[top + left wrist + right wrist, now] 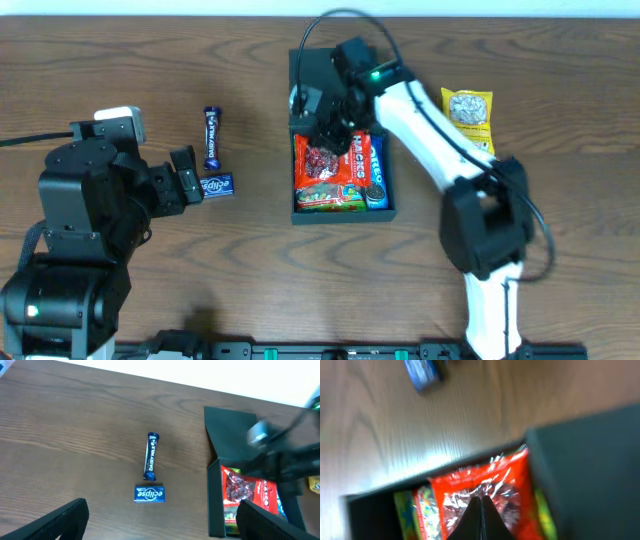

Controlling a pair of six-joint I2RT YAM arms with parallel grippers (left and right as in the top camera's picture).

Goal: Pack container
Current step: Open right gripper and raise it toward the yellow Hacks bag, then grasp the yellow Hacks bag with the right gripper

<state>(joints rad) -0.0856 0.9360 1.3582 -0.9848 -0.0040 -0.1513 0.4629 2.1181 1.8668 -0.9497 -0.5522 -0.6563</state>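
A brown wooden table point(100, 60) fills the view. The right gripper point(480, 506), fingers pressed together, points down at a red packet point(322, 160) inside the open container point(343, 217), upper centre of the overhead frame. The left gripper point(188, 175) gapes wide at left, beside a blue gum packet point(217, 185) and a chocolate bar point(212, 137).

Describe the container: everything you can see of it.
The container is a dark, matte rectangular box, looking like card, flat on the wooden table near its far middle. Its hinged flap lid is open on the far side. Inside lie bright packets, among them a red packet, a blue packet and a green packet, nearly filling it. The right hand, shut, hangs over the red packet; whether it touches cannot be told.
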